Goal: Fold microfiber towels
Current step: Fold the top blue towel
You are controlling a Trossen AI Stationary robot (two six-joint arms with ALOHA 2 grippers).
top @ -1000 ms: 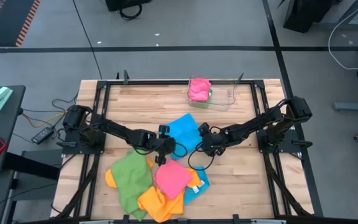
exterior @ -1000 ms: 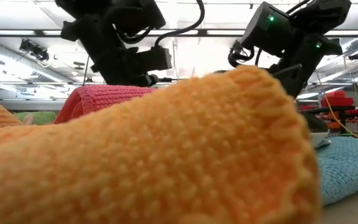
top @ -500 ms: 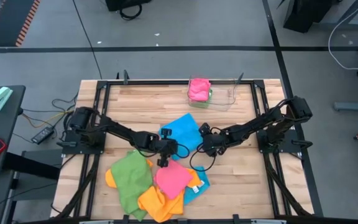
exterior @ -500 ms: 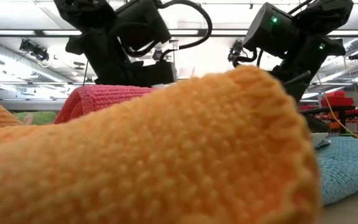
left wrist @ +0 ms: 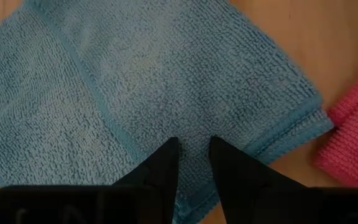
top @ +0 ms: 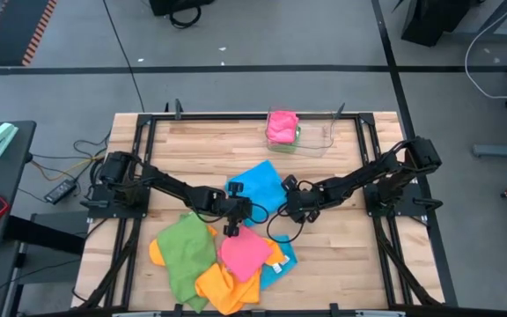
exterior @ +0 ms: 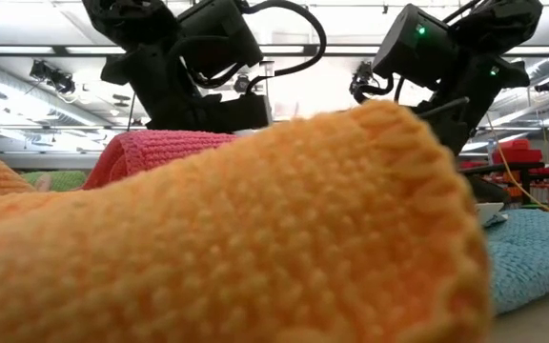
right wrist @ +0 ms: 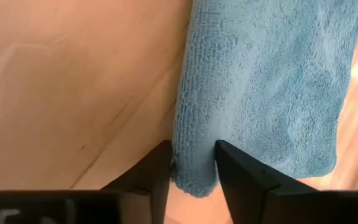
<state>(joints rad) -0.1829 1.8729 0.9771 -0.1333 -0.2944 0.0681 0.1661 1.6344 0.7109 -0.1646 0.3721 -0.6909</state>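
low view: orange towel [exterior: 208,238] hides table | both hands' fingertips hidden behind it

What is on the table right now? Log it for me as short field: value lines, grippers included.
Centre: blue towel, lying mostly flat on the wooden table
Left gripper: low over the blue towel's near edge
Right gripper: fingers closing on the blue towel's folded edge
Front pile: pink towel, green towel, orange towel, heaped and unfolded
Far edge: clear tray, holding a pink cloth
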